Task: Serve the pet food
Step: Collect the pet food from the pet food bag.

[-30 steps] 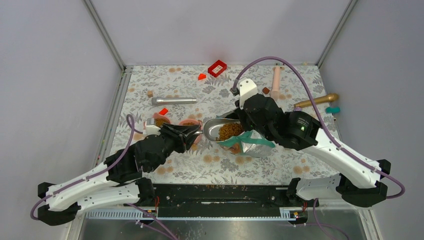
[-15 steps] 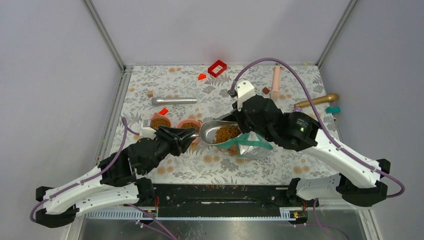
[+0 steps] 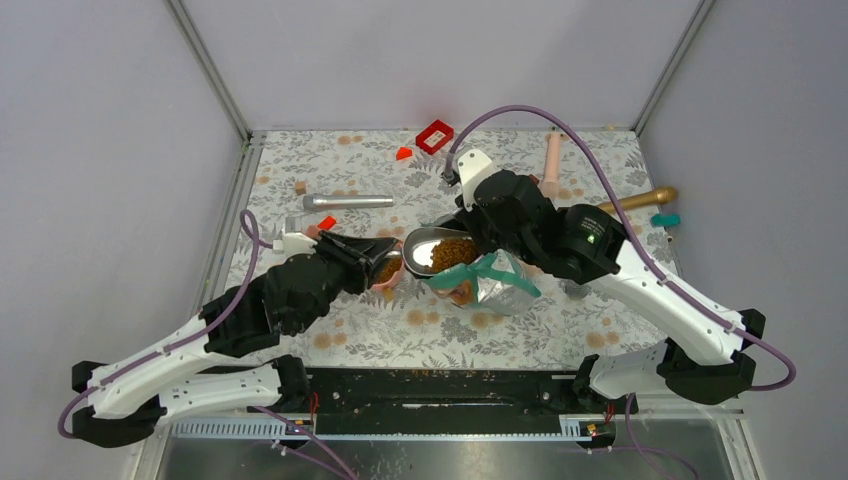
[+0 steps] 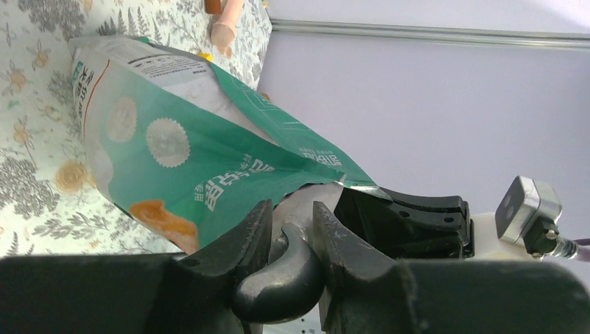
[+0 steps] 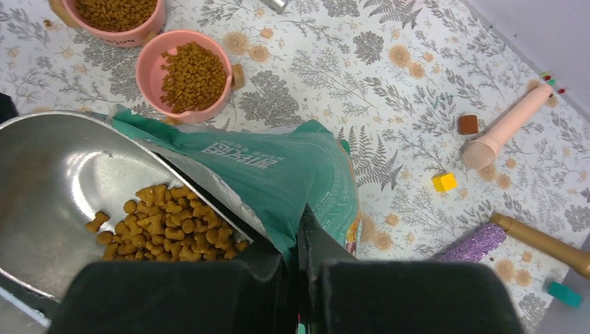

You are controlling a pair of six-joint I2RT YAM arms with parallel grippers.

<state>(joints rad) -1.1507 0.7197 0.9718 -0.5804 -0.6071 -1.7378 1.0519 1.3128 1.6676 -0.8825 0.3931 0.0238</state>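
Note:
My left gripper is shut on the dark handle of a metal scoop at mid-table. The scoop holds pet food, a heap of brown kibble, at the mouth of the teal-green pouch. My right gripper is shut on the pouch's top edge, holding the pouch up. Two pink bowls with kibble in them stand just left of the scoop. In the top view only one bowl shows; my left arm hides the other.
A silver cylinder, a red box, small red blocks and a wooden block lie at the back left. A pink tool, yellow block, brown block, purple stick and gold stick lie to the right.
Both arms have shifted a little to the left and away from the near edge, carrying scoop and pouch along. The left arm now covers the left bowl.

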